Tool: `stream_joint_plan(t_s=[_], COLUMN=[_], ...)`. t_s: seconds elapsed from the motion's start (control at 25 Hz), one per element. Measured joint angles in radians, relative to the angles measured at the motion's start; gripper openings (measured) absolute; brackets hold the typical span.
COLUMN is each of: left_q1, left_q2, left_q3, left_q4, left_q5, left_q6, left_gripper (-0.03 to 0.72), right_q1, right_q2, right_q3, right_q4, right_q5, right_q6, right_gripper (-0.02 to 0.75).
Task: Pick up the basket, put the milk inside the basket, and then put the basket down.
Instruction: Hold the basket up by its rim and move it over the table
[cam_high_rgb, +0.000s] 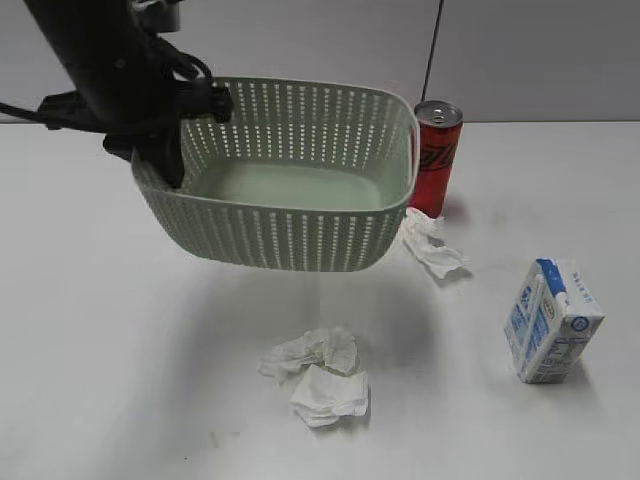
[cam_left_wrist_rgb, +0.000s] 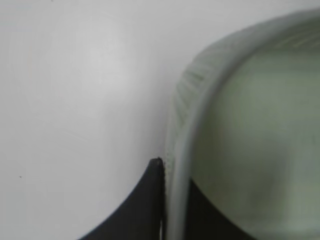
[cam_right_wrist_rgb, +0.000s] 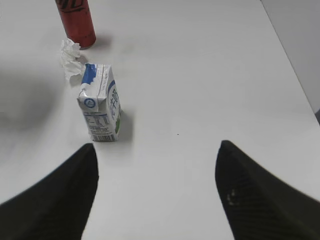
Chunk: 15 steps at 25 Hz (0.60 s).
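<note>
The pale sage-green basket (cam_high_rgb: 290, 238) hangs tilted above the table, its shadow on the table below it. My left gripper (cam_high_rgb: 165, 160) is shut on the basket's left wall; the left wrist view shows the fingers (cam_left_wrist_rgb: 172, 200) clamped on the rim (cam_left_wrist_rgb: 185, 150). The white-and-blue milk carton (cam_high_rgb: 550, 320) stands upright at the right, also in the right wrist view (cam_right_wrist_rgb: 99, 102). My right gripper (cam_right_wrist_rgb: 157, 147) is open and empty, above the table to the near right of the carton. It is out of the exterior view.
A red soda can (cam_high_rgb: 437, 158) stands behind the basket's right end, also in the right wrist view (cam_right_wrist_rgb: 76, 20). A crumpled tissue (cam_high_rgb: 432, 245) lies by the can. Two more tissues (cam_high_rgb: 318, 375) lie under the basket's front. The table's right edge (cam_right_wrist_rgb: 292, 75) is near.
</note>
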Motion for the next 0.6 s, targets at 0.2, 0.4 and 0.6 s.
stream_joint_plan(t_s=[0.2,0.4,0.6], left_q1=[-0.017,-0.016,-0.016], left_q2=[-0.201,-0.302,-0.311], left_q3=[0.301,0.456,0.539], left_q4=[-0.028,-0.061,-0.07], left_q5=[-0.133,-0.208,-0.265], left_q6=[-0.054,-0.059,-0.064], left_gripper=[0.0,0.0,0.0], right_q1=[0.0,0.0,0.0], right_q2=[0.0,0.0,0.038], right_q3=[0.0,0.0,-0.001], right_q4=[0.0,0.003,0.015], right_q5=[0.0,0.0,0.001], right_q6=[0.0,0.007,0.015], right_gripper=[0.553,0.553,0.553])
